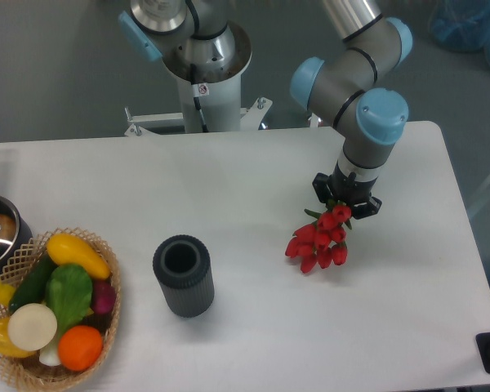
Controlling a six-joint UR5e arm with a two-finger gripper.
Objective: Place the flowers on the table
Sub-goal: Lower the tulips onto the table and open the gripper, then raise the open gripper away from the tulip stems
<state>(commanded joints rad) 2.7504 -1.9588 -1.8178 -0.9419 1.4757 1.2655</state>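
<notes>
The gripper (346,197) is closed on the flowers (318,240). It holds them at the stem end, and the red heads hang down toward 7 o'clock. The flowers are over the right part of the white worktop (253,171). From this top view I cannot tell if the heads touch the worktop or hang just above it.

What could go wrong? If the gripper lets go while the flowers are too high, they could drop and roll or bounce. If the arm pushes down too far, the soft heads could get squashed. The black cup (183,274) sits well away at 9 o'clock from the flowers, and the basket of vegetables (53,306) is farther off, so bumping them looks unlikely.
</notes>
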